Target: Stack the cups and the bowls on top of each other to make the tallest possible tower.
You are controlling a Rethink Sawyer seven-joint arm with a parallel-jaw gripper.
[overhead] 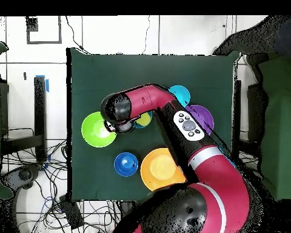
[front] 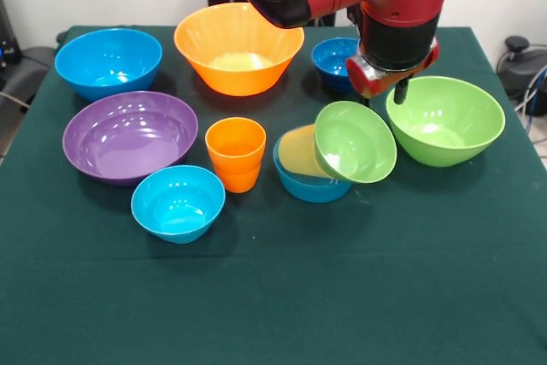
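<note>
Front view, left to right: I see a blue bowl (front: 108,61) and purple bowl (front: 130,135) on the counter (front: 273,297), then a small light blue bowl (front: 178,203), an orange cup (front: 235,153) and a big orange bowl (front: 238,47). A small green bowl (front: 355,141) leans tilted on a yellow cup (front: 301,151) sitting in another light blue bowl (front: 309,185). My tool (front: 399,91) hangs by the large green bowl (front: 445,119); its grip is open.

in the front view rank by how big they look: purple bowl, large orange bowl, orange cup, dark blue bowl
1-2. purple bowl and large orange bowl: look alike; the orange one sits farther back, so unranked.
3. orange cup
4. dark blue bowl, partly hidden by the arm.
</note>
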